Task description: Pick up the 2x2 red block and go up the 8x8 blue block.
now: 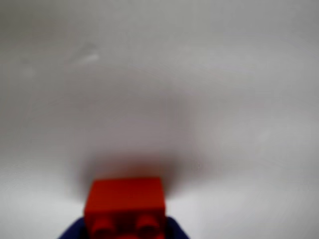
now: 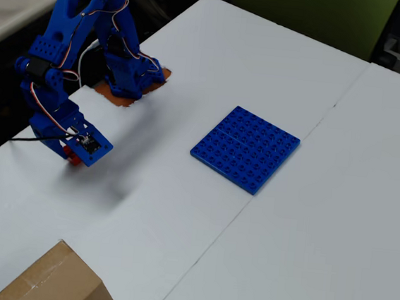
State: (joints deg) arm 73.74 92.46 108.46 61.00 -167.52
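One 2x2 red block (image 1: 125, 206) sits clenched between my gripper (image 1: 124, 230) jaws. I judge pickup done; next, carry it to the 8x8 blue block (image 2: 245, 148), well apart.

My arm (image 2: 65, 45) is bright blue w/ thin red and white wires; my jaws are the same blue in the wrist view; the 2x2 red block (image 1: 125, 205) betw. them is vivid red, studs incl., blurred; in the overhead view only a red sliver (image 2: 74, 157) shows under my blue wrist; the 8x8 blue block (image 2: 245, 149) is deep blue w/ a regular stud grid; tabletop (image 2: 305, 238) plain white; cardboard box (image 2: 56, 281) tan-brown; orange-brown patch (image 2: 120, 98) under my base; yellow-green panel (image 2: 312, 12) at back.
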